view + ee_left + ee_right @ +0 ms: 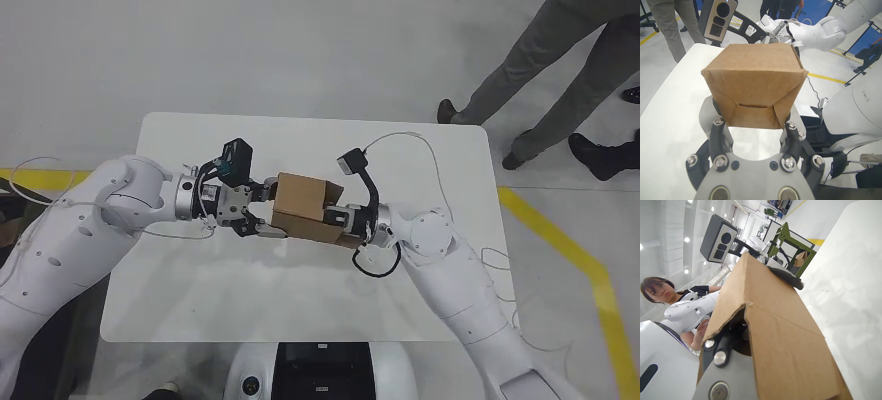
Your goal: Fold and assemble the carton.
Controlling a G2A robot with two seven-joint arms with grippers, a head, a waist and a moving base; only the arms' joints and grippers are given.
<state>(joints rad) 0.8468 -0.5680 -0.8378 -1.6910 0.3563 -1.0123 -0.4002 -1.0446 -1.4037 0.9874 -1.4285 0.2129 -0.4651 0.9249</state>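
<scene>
A brown carton (303,200) sits lengthwise between my two grippers at the middle of the white table (300,300). My left gripper (262,212) is at its left end. In the left wrist view the carton (753,75) shows folded-in end flaps, and the left gripper (753,115) straddles that end with both fingers (716,113) against its sides. My right gripper (338,216) is at the opposite end. In the right wrist view the carton (783,332) covers most of the right gripper (738,330); one finger goes inside behind a flap, clamping the wall.
Thin cables (430,150) trail over the table's right side. People's legs (560,60) stand on the floor beyond the far right corner. Yellow floor tape (585,260) runs to the right of the table. Bare tabletop lies in front of and behind the carton.
</scene>
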